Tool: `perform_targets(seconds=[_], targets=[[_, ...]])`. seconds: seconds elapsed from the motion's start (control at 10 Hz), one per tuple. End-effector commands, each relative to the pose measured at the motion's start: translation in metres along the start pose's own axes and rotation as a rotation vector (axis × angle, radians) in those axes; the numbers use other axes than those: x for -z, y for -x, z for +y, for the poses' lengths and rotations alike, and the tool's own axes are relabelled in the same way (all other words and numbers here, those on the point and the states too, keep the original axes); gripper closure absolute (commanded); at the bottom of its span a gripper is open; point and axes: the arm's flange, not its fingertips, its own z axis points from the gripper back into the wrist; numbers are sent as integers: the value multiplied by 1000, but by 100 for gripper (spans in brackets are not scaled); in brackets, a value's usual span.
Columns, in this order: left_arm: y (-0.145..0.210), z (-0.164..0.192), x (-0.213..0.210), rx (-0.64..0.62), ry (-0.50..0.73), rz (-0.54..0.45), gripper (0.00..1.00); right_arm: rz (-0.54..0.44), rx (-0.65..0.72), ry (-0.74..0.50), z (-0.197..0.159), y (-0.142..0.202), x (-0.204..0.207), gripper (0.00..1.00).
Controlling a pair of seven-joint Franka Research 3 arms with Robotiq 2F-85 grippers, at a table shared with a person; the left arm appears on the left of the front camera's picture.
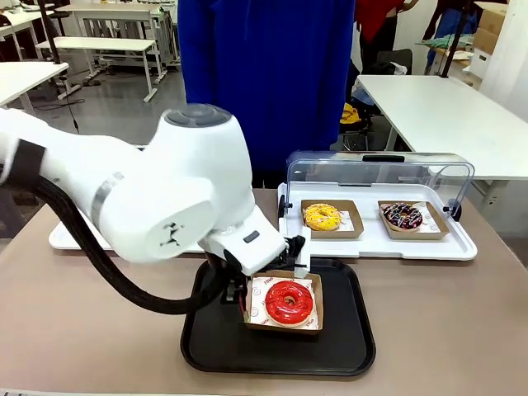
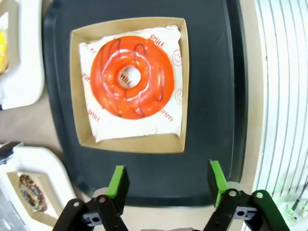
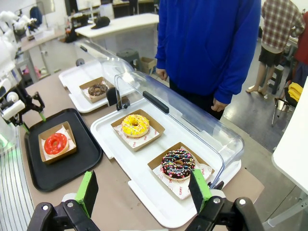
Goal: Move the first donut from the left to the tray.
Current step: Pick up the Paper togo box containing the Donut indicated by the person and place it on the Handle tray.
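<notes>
The left gripper [image 2: 168,185] stood with its jaws spread wide and nothing between them; its green pads [image 2: 118,182] hung clear above the near rim of the black tray [image 2: 211,96], touching neither the tray nor the box; ahead of the jaws, well past the fingertips, lay the red-glazed donut [image 2: 132,76] in its shallow brown cardboard box [image 2: 128,144] lined with white printed paper, the box resting flat on the tray and apart from both fingers; in the front view the same gripper [image 1: 266,285] sat low at the box's left edge, mostly hidden behind the white arm, so contact there could not be told, while the donut [image 1: 289,301] lay inside the tray [image 1: 346,346]; the right gripper [image 3: 144,190] was likewise wide open and empty, its pads [image 3: 87,191] raised above the table edge; beyond its jaws stood a white tray [image 3: 144,192] with a clear domed lid [image 3: 192,120] tipped back, carrying a yellow donut [image 3: 135,125] and a chocolate sprinkled donut [image 3: 177,163], each in its own box; off to the left of those jaws lay the black tray [image 3: 62,168] with the red donut [image 3: 55,143]; a person in a blue top [image 3: 207,43] stood at the far side, one hand [image 3: 219,105] hanging near the lid.
</notes>
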Motion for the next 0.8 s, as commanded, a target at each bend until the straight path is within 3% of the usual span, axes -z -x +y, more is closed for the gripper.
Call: perform_targets(seconds=[0.0,0.1,0.7], targets=[[10,0,-13,82,13,11,0,-32,-26,2,-2,0,2,0],[0,0,0,0,0,0,0,-32,-26,2,-2,0,2,0],[0,0,0,0,0,0,0,-32,-26,2,-2,0,2,0]])
